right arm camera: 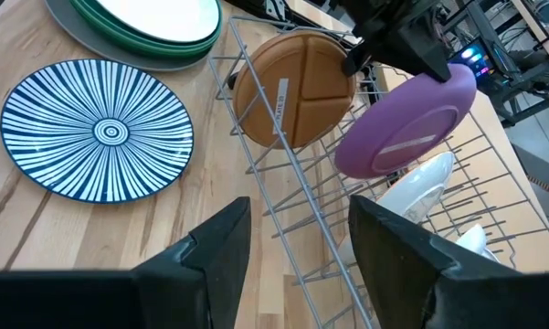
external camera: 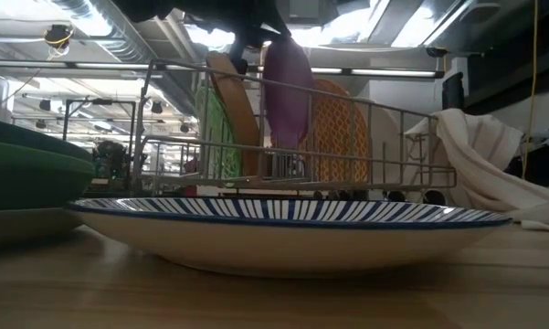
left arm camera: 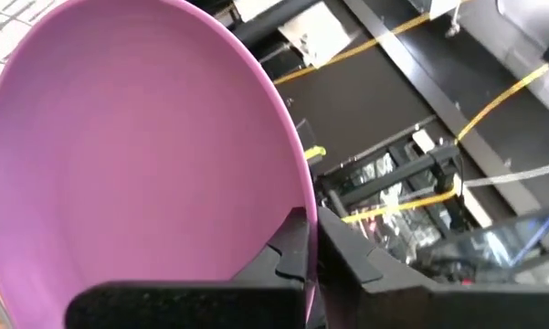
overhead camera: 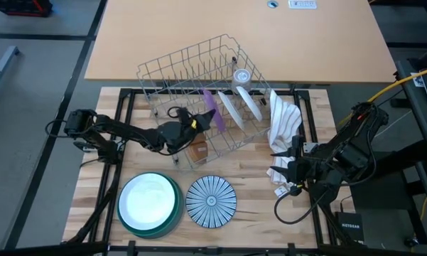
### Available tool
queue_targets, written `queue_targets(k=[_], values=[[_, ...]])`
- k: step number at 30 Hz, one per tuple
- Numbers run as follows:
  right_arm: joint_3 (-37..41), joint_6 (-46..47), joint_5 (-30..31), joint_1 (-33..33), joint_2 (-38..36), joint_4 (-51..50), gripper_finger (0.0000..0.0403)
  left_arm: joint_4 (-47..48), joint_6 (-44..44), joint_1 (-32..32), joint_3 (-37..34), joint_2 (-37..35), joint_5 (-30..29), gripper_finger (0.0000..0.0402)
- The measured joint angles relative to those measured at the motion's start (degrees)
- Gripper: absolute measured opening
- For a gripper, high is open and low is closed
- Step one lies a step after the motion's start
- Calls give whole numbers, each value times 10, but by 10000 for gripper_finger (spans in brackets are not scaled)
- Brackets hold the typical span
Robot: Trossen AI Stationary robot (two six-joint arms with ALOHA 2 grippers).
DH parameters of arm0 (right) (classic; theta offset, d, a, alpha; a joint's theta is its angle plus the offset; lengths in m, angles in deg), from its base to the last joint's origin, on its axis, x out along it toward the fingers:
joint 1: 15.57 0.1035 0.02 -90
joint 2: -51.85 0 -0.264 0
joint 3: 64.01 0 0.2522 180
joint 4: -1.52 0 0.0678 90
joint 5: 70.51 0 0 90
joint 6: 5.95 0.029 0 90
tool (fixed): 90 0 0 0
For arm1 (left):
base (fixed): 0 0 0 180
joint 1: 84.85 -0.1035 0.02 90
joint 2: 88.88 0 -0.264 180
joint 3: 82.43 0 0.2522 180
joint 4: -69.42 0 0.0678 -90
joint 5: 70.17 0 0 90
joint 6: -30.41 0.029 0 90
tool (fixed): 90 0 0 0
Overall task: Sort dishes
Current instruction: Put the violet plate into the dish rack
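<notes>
Upright, rack (overhead camera: 172,75) dishes: brown plate (right arm camera: 295,87), purple plate (right arm camera: 404,128).

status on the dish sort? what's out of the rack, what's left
Out: a stack of large plates and the blue striped plate lie on the table. In hand: the left gripper is shut on the purple plate, raised over the wire rack. Left: brown plate and white plates. The right gripper waits open by the cloth.

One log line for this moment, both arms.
left end effector: shut on purple plate, over rack | right end effector: open, waiting beside cloth | striped plate: on table
</notes>
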Motion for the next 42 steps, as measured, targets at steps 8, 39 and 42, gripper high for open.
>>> queue_targets(k=[8, 39, 42], values=[[0, 0, -24, 0, 0, 0, 191, 1, 14, 0, 0, 0, 5, 19], [0, 0, -45, 0, 0, 0, 191, 27, 64, 6, 0, 0, 7, 117], [0, 0, -45, 0, 0, 0, 191, 27, 61, 0, 0, -1, 7, 113]])
